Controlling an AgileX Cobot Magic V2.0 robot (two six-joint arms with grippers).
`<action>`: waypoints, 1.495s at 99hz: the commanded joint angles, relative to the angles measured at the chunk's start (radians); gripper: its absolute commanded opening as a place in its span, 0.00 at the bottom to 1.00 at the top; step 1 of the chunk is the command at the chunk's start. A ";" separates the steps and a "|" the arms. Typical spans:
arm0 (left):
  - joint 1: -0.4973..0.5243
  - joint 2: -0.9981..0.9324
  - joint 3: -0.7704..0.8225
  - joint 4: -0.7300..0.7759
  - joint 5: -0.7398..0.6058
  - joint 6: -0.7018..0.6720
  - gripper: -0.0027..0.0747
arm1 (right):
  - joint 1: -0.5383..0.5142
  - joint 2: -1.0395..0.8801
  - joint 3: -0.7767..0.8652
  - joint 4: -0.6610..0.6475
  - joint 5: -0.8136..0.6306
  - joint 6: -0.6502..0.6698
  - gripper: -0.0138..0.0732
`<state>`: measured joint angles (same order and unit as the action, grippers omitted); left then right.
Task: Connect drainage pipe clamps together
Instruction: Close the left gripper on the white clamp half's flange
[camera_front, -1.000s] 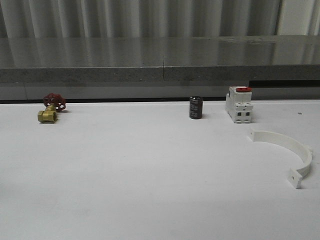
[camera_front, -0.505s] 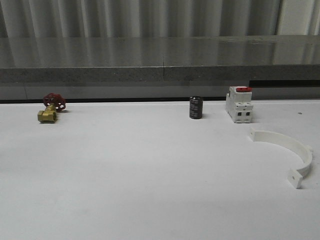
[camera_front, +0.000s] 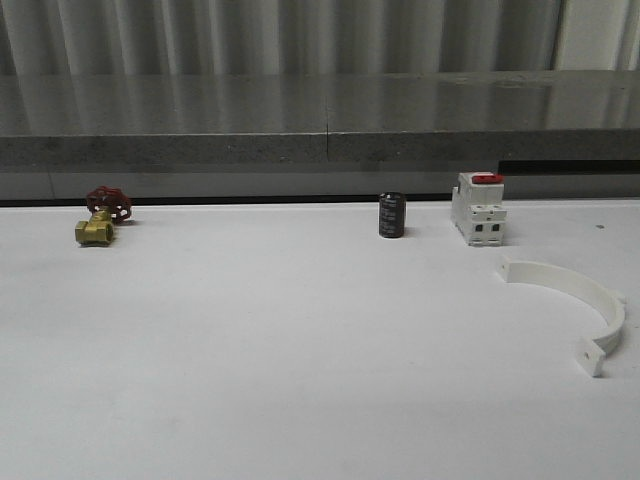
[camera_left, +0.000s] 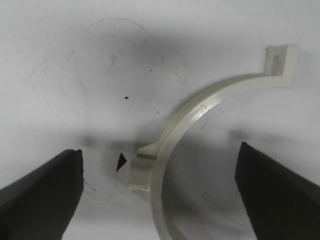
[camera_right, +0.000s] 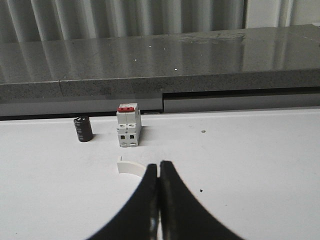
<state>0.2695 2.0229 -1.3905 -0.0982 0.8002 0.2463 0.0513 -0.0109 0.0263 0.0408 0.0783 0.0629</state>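
Left gripper (camera_left: 157, 190) jaws spread wide, hovering over a clamp half (camera_left: 197, 135) lying flat between the fingers, untouched. Right gripper (camera_right: 159, 200) fingers pressed together, empty; second clamp half (camera_front: 580, 305) just ahead of its tips, switch (camera_right: 128, 126) and capacitor (camera_right: 83, 128) beyond. Step: pre-grasp. Next: left descends and closes on the arc.

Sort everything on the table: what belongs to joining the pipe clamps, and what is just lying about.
For the job:
- clamp half on the right
- clamp half between the open left gripper's fingers

Lying about:
- brass valve with red handwheel
- black cylinder
- white switch with red top
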 joint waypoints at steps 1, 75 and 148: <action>0.003 -0.042 -0.029 -0.009 -0.017 0.001 0.82 | 0.002 -0.019 -0.016 -0.008 -0.090 -0.005 0.08; 0.003 -0.039 -0.029 -0.009 0.038 0.001 0.48 | 0.002 -0.019 -0.016 -0.008 -0.090 -0.005 0.08; -0.051 -0.170 -0.029 -0.124 0.189 -0.002 0.07 | 0.002 -0.019 -0.016 -0.008 -0.090 -0.005 0.08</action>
<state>0.2493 1.9580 -1.3921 -0.1502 0.9583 0.2463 0.0513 -0.0109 0.0263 0.0408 0.0783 0.0629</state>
